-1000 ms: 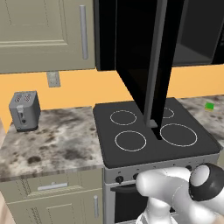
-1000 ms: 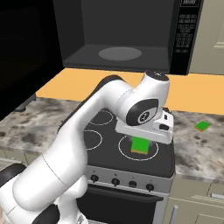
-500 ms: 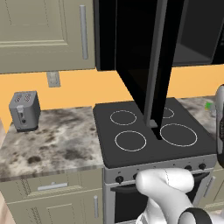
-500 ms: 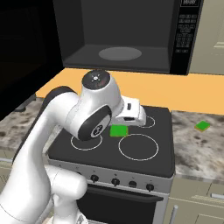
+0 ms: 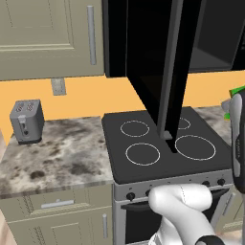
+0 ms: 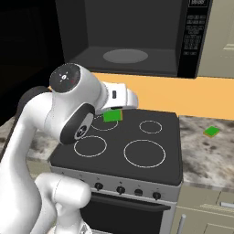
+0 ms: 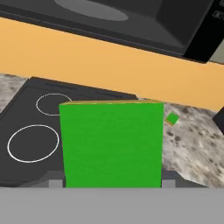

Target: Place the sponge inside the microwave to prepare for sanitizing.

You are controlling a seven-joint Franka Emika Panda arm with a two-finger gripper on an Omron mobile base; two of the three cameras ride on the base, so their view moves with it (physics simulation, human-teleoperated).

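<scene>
The sponge (image 7: 111, 144) is a flat green pad with a thin yellow edge, and my gripper (image 7: 111, 183) is shut on it, one grey fingertip (image 7: 55, 183) at each lower corner. In the right base view the sponge (image 6: 112, 115) hangs under the gripper (image 6: 113, 111) above the back left ring of the cooktop. The microwave (image 6: 137, 36) is mounted above, its dark cavity open with a grey turntable (image 6: 125, 55) inside. Its tall black door (image 5: 167, 72) swings out over the stove. The sponge is below the cavity floor and in front of it.
The black four-ring cooktop (image 6: 137, 146) with oven knobs lies under the hand. A small green piece (image 6: 211, 132) rests on the marbled counter to the right. A silver toaster (image 5: 26, 120) stands on the left counter. Beige cabinets flank the microwave.
The arm has swung left and lifted; the held sponge went from over the stove's front right ring up and back toward the microwave opening. The base stayed put.
</scene>
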